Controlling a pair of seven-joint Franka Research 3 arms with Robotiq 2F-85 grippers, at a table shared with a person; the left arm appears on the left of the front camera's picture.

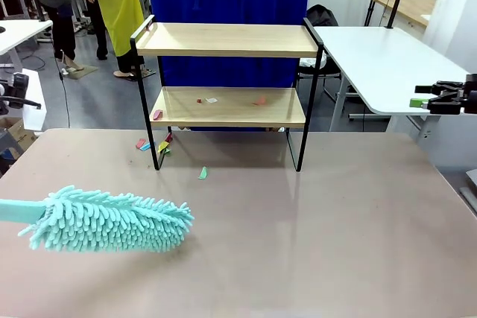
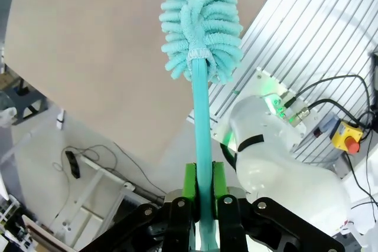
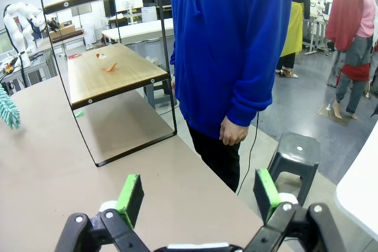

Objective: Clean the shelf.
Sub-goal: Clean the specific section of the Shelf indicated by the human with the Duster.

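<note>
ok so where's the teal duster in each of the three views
front view: duster lower left, over the table.
left wrist view: duster top centre, its handle clamped in the left pincer at the bottom edge.
right wrist view: duster as a fluffy tip at the left edge, left of the shelf.
shared landmark: the brown table beneath it in all three.

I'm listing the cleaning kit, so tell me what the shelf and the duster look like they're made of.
Shelf: the boards look like pale matte wood or wood-look laminate, with faint grain showing. The frame looks like thin black painted metal rod.
Duster: the head looks like soft teal microfibre, going by its fuzzy strands. The handle looks like smooth teal plastic, slightly glossy.
</note>
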